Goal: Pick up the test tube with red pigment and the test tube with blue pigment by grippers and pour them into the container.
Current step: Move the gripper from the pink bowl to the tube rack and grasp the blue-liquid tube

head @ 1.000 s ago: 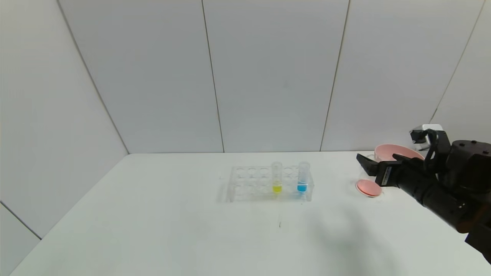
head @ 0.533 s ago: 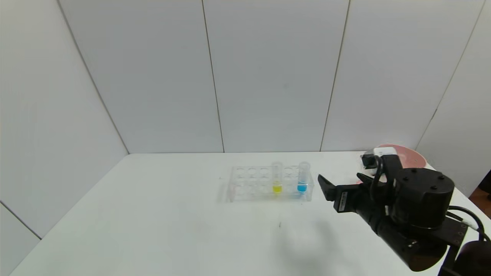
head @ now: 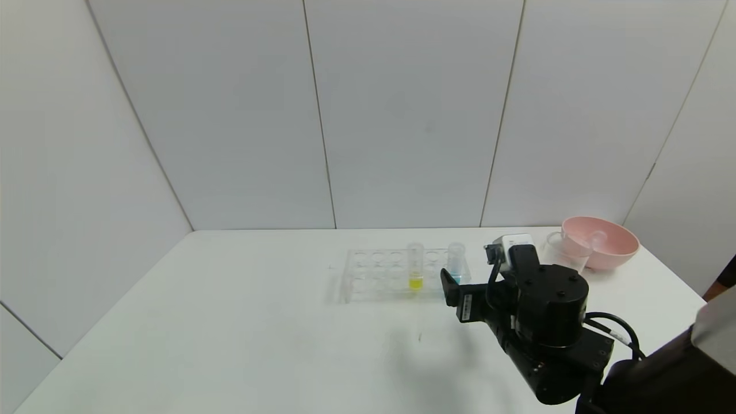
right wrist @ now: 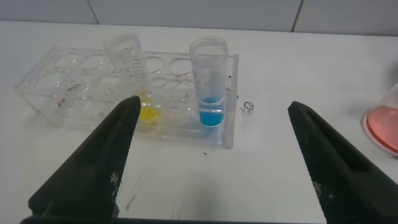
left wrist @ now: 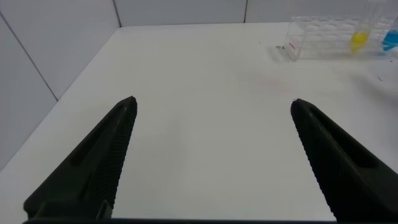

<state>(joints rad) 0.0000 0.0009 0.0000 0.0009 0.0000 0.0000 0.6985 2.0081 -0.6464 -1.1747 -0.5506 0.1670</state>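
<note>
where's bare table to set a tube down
Bare: the table left of the rack, and in front of it. Crowded: the right side, where the open right claw nears the blue tube, with cup and pink bowl beyond.

Tube rack [head: 402, 275] mid-table [head: 230, 333]; right gripper [head: 454, 290] just before it; container [head: 560, 252], bowl [head: 604, 241] far right.

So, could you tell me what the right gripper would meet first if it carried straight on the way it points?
Probably the test tube with blue pigment, standing upright in the clear tube rack: it sits between the open fingers of the right gripper. How far ahead is unclear.
</note>
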